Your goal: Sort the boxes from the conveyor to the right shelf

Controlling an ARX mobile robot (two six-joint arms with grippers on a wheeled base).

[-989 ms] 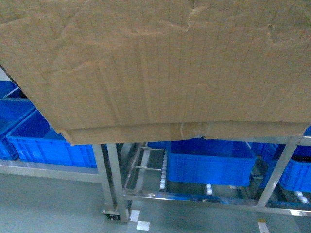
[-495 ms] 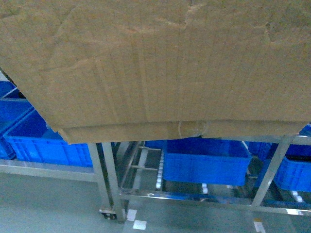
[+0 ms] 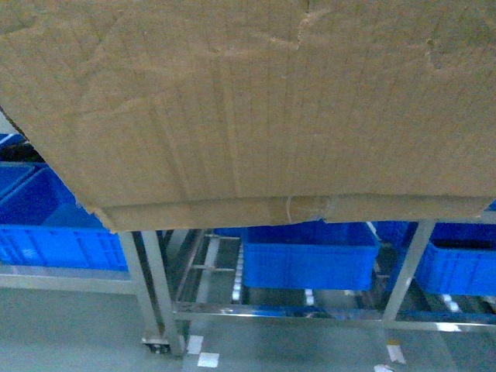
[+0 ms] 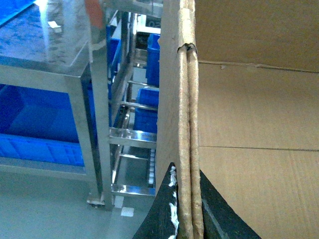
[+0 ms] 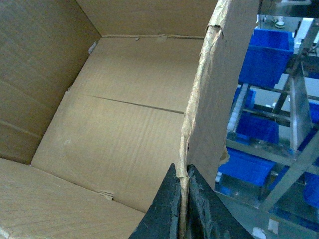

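The box [image 3: 256, 108] is filling the upper frame, carried off the floor, while the shelf [image 3: 155, 287] and crates [image 3: 310, 256] are sliding leftward since a second ago (the base is likely turning toward the rack). Left gripper [image 4: 185, 219] and right gripper [image 5: 182, 209] are each pinching a box wall.

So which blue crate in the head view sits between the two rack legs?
The middle crate, directly under the box's taped seam. The left crate lies beyond the left leg, the right crate beyond the right leg.
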